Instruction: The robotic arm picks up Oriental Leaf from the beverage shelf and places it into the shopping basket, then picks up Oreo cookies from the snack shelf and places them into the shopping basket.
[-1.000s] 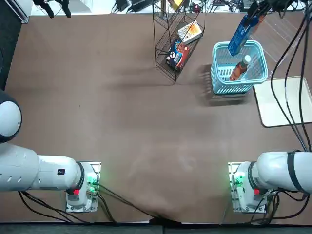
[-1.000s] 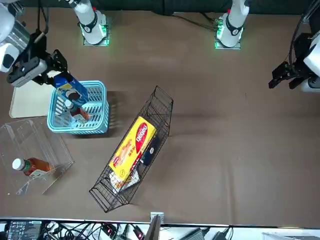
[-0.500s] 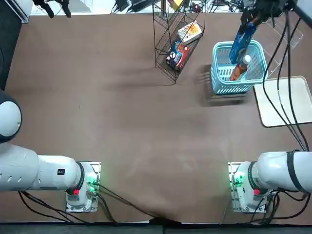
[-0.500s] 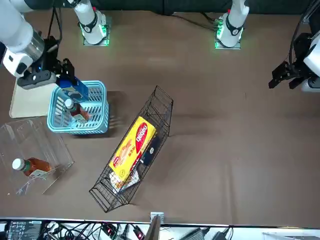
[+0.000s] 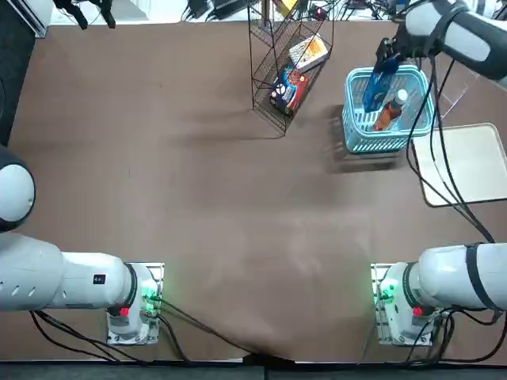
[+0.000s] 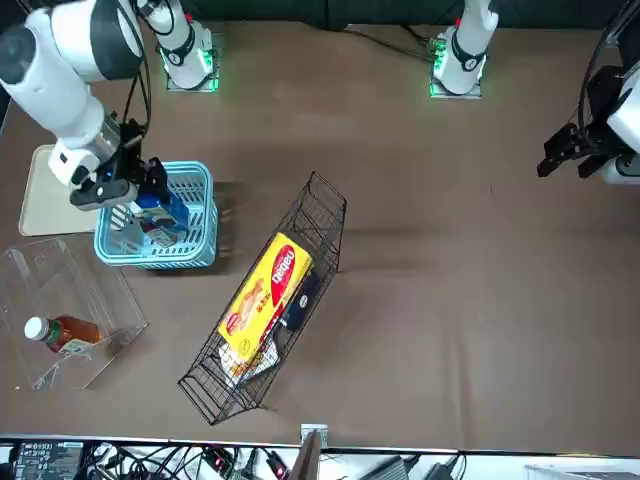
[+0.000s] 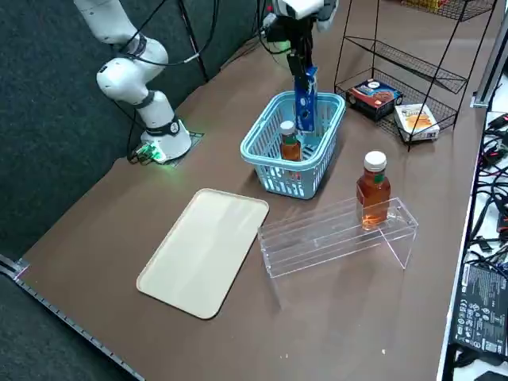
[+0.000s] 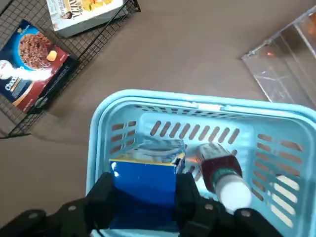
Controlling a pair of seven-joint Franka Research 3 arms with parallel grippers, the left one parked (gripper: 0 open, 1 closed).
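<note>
The right arm's black two-finger gripper [image 8: 145,197] was above the light blue slotted plastic basket [image 7: 278,163] — its fingers parted only by the width of the bright blue snack pack [image 8: 144,190] clamped between them, the pack upright, its lower end inside the basket. The clear bottle of amber-brown tea with a white cap [image 7: 290,143] leaned inside the basket, beside the pack. Near the basket stood the clear acrylic stand [image 7: 333,238], holding a second white-capped amber bottle [image 7: 373,190].

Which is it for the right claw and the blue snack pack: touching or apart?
Touching. The right wrist view shows the right claw with a finger against each side of the blue snack pack, no gap showing at either side.
</note>
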